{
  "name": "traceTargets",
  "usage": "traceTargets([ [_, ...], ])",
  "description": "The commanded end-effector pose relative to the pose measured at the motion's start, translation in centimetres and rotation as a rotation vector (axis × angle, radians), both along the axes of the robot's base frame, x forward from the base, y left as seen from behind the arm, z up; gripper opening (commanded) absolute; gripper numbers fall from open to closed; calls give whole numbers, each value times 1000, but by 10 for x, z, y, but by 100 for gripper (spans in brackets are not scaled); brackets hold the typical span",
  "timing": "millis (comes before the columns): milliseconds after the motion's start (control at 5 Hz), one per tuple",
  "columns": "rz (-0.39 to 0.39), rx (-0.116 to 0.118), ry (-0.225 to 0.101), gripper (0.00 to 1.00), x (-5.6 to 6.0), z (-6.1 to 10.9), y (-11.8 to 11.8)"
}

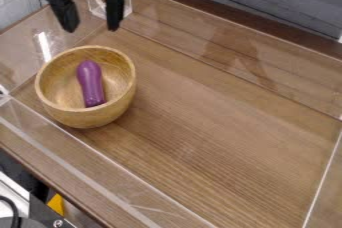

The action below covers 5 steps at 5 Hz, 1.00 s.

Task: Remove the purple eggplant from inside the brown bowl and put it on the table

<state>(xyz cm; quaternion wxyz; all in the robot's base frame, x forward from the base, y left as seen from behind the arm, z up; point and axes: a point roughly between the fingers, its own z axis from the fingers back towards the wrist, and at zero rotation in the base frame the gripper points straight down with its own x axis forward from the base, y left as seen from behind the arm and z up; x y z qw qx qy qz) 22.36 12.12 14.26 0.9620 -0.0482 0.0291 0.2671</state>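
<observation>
From my camera, the eggplant (91, 83) sits inside the brown bowl (118, 108), on the picture's near side of my hand (86, 22) — so the coming move, as I judge it, is toward the viewer and down, with little sideways travel. In the picture the hand hangs just past the bowl's far rim, almost in line with the eggplant; how high it is above the worktop (227, 102) I can't measure from this single view.

The eggplant's long axis runs away from me, from the near part of the bowl toward the hand, tipping only slightly to one side. It lies about at the bowl's middle in the picture, with bowl floor showing on both flanks. The hand's two fingers stand wide apart, one to each side in the picture, with nothing between them. That spread runs across the eggplant rather than along it, so I'd expect to close on its flanks without much turning of the wrist.

The arm comes in from the top of the frame and the hand points down toward the worktop, looking roughly upright, though the exact tilt is hard to read. My worry is the bowl's thick rim: if I drop too early, a finger could catch it and drag the bowl — better to get properly over the eggplant first, then descend.
</observation>
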Motion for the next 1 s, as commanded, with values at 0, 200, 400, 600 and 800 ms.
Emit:
traceTargets([
  [0,39,31,-43,100,-6,1,12],
  [200,74,28,-38,100,-10,-11,18],
  [400,95,23,-30,100,-12,-20,21],
  [600,110,17,-23,100,-13,-30,23],
  [800,122,16,-16,100,-14,-39,24],
])
